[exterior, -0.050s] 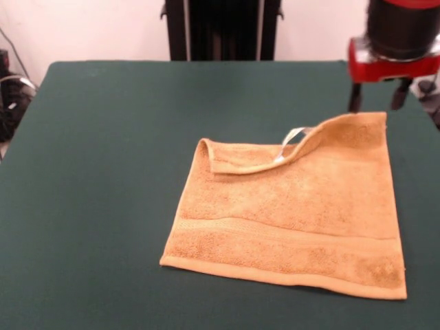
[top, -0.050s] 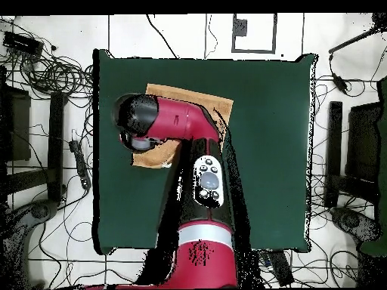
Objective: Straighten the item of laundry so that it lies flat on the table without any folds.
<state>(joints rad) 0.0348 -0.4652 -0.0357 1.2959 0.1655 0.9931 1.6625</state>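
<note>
A black stand [exterior, -0.050s: 221, 29] of upright posts rises at twelve o'clock in the front view, against a pale wall [exterior, -0.050s: 96, 31]. In the overhead view, tangled black cables [top, -0.050s: 57, 72] sprawl over the light floor [top, -0.050s: 332, 189] at ten o'clock, a dark chair-like frame [top, -0.050s: 30, 151] sits at nine o'clock with another dark frame [top, -0.050s: 355, 151] at three o'clock, and a grey-outlined rectangle [top, -0.050s: 253, 34] lies on the floor at one o'clock. More dark gear and wires [exterior, -0.050s: 12, 100] crowd the front view's edge at nine o'clock.
</note>
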